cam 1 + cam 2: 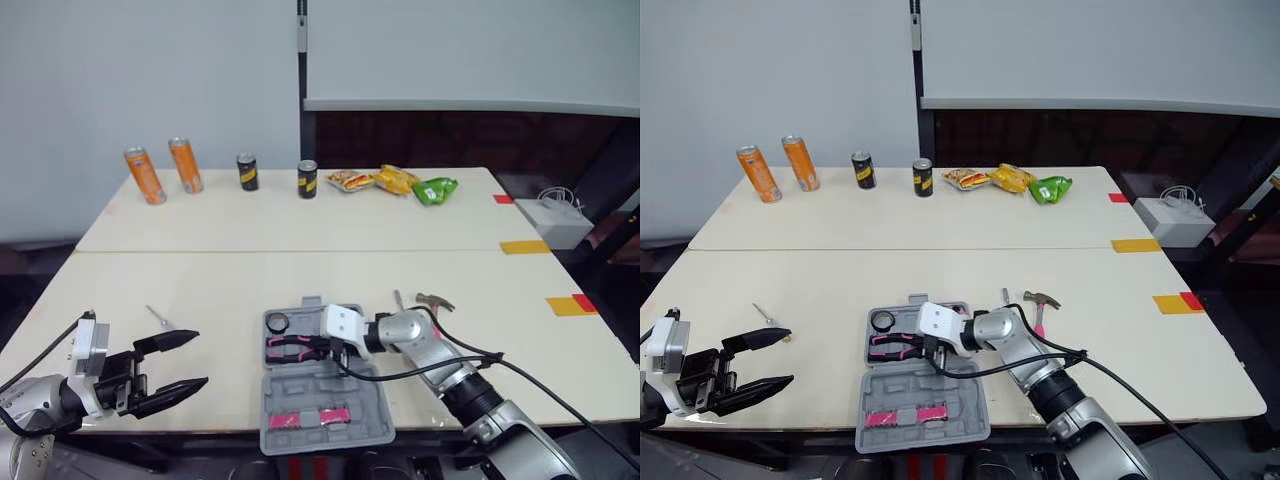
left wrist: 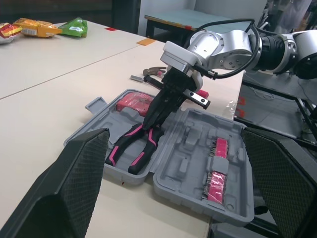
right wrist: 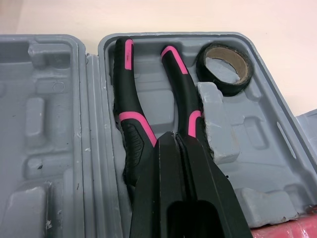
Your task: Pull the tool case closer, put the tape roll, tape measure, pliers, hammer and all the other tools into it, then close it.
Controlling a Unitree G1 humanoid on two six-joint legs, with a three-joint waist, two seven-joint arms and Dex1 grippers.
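The grey tool case [image 1: 350,395] lies open at the table's front middle. Inside its tray are the black tape roll [image 3: 223,67] and the pink-and-black pliers [image 3: 131,124]. My right gripper [image 3: 176,140] reaches down into the tray, shut and empty over the pliers at their pivot, and its fingers hide the head. A red item [image 2: 132,103] sits in the tray's far compartment. The hammer [image 1: 436,300] and a small metal tool [image 1: 398,298] lie on the table behind my right arm. Left of the case, near the front edge, my left gripper [image 1: 198,358] is open and holds nothing.
A small screwdriver-like tool [image 1: 158,318] lies just beyond my left gripper. The case lid holds pink bit strips [image 1: 310,418]. Several cans [image 1: 186,165] and snack packets [image 1: 395,181] line the far edge. A white box [image 1: 553,220] stands off the table's right side.
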